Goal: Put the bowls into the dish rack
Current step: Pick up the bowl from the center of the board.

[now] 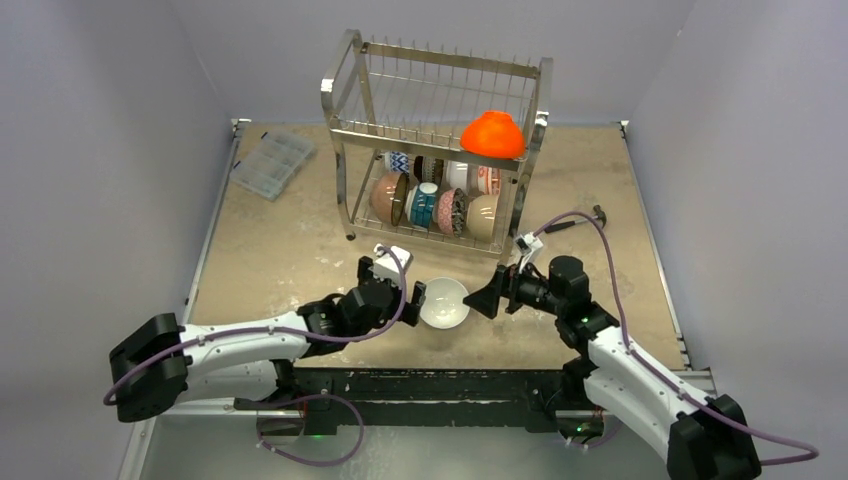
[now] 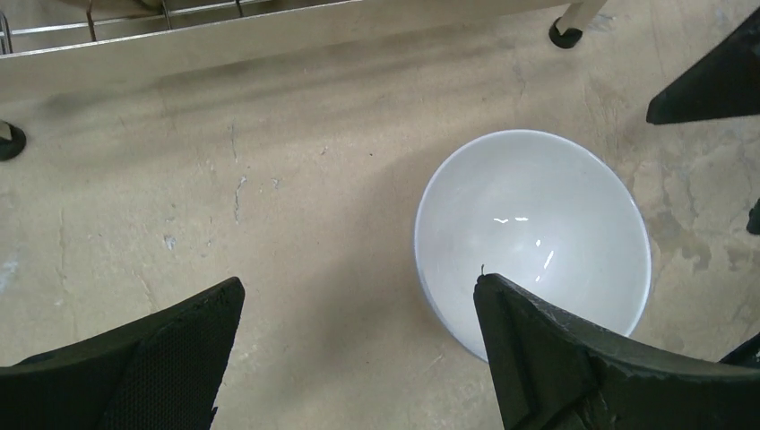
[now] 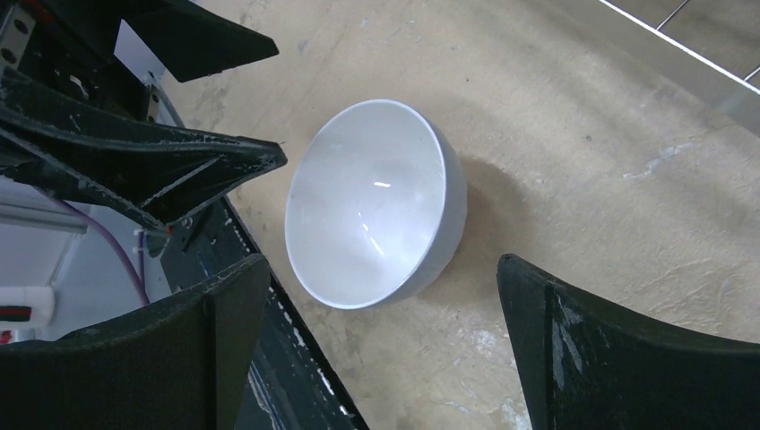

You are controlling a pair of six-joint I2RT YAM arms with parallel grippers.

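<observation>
Overhead view: the dish rack [image 1: 430,135] stands at the far side of the counter [image 1: 290,250], an orange bowl [image 1: 493,135] upside down on its upper tier and patterned bowls [image 1: 435,205] lined up below; a clear box [image 1: 272,162] lies far left.
Wrist views: only the white bowl [image 2: 538,215] on the counter before the rack, between both arms.
Left fingers [image 2: 556,358]: spread wide, holding nothing; one tip overlaps the bowl's rim, contact unclear.
Right fingers [image 3: 609,349]: spread wide, empty, facing the bowl.
</observation>
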